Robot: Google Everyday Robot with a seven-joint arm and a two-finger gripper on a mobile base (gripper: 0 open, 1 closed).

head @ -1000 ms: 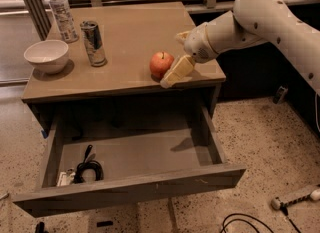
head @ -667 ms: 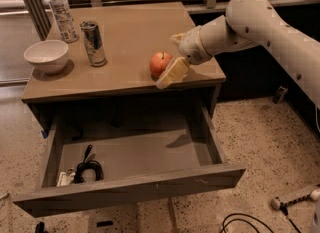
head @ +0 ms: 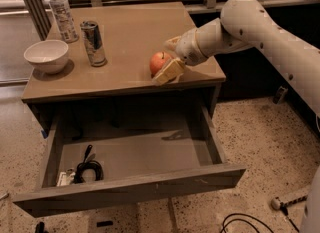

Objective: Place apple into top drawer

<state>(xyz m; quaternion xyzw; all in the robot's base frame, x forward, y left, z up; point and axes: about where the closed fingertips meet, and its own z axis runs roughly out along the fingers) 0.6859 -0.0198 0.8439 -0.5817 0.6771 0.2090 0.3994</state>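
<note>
The red-orange apple sits on the wooden table, near its front edge and right of centre. My gripper reaches in from the right on a white arm and is open. One pale finger lies in front of the apple and the other behind it, so the fingers straddle the apple. The top drawer is pulled out wide below the table top, directly under the apple.
A black coiled cable and a small white item lie in the drawer's left front corner. On the table stand a white bowl, a metal can and a water bottle. Cables lie on the floor at right.
My gripper has moved left, so its fingers now sit on either side of the apple. The apple, the drawer and the other objects have not moved.
</note>
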